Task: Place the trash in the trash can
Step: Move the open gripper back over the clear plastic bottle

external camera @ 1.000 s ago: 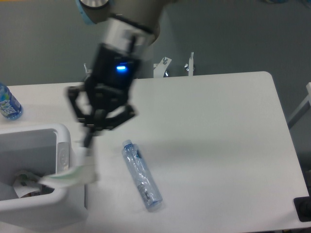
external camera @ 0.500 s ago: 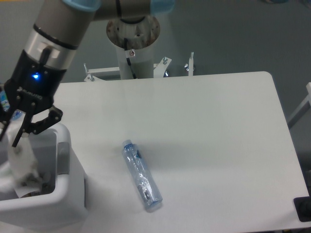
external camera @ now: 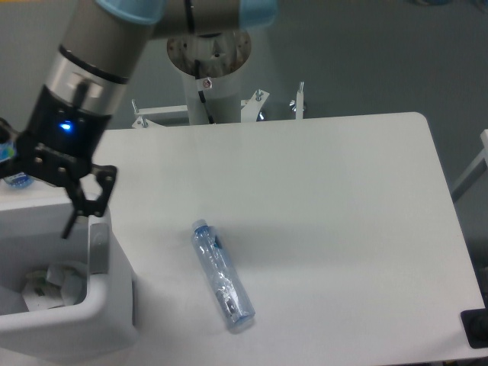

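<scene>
Nearest to us, at the lower left, we see the trash can [external camera: 114, 324], a white boxy bin with a thick rim and a grey oval tab on its right wall. Crumpled pale scraps [external camera: 52, 284] lie on its floor; we cannot tell whether the small wrinkly plastic piece is among them.

To the right of the bin and well below and to the right of the gripper [external camera: 57, 200], the long clear bottle [external camera: 222, 275] lies flat on the white table [external camera: 328, 213], its cap end pointing up-left toward the gripper and its base toward the near table edge. It is apart from the bin and from the gripper — nothing touches it.

The gripper hangs over the bin's far rim, above the opening. Its dark fingers [external camera: 84, 204] are spread wide, and we see nothing between them. A blue light glows on the gripper body.

Just left of the gripper, partly hidden by it, we catch a bit of a blue-labelled water bottle [external camera: 11, 169] at the frame's edge. Behind it all stands the arm's round base column [external camera: 207, 76].
</scene>
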Tool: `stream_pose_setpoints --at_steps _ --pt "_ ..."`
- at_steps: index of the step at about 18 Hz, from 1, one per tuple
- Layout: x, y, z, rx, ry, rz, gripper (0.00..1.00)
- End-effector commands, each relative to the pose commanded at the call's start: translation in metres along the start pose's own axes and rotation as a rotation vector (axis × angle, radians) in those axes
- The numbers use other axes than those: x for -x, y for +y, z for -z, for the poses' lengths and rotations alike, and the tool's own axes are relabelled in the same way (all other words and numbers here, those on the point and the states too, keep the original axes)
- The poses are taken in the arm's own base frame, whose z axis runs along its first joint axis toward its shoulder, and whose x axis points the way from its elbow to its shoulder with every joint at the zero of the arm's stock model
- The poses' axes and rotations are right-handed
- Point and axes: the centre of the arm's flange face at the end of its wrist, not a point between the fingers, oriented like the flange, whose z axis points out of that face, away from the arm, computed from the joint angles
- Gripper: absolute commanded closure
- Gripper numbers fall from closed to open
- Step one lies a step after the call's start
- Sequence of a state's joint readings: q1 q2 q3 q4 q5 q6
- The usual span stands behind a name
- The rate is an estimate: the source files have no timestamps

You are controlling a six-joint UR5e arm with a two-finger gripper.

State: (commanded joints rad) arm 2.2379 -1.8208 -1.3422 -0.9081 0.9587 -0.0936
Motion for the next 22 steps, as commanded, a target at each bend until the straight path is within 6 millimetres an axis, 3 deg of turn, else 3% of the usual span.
stream_pose_setpoints --at_steps 3,8,12,18,22 --pt "0.047 0.0 -0.011 0.01 -0.156 0.038 0.0" --pt "0.117 0.012 -0.066 0.117 -0.368 -0.014 0.0" --pt "0.17 0.039 -0.116 0.231 -0.471 -0.002 0.0" --pt "0.225 0.082 -0.174 0.363 -0.495 0.04 0.0" --pt "0.241 0.096 -0.191 0.409 -0.521 0.034 0.0"
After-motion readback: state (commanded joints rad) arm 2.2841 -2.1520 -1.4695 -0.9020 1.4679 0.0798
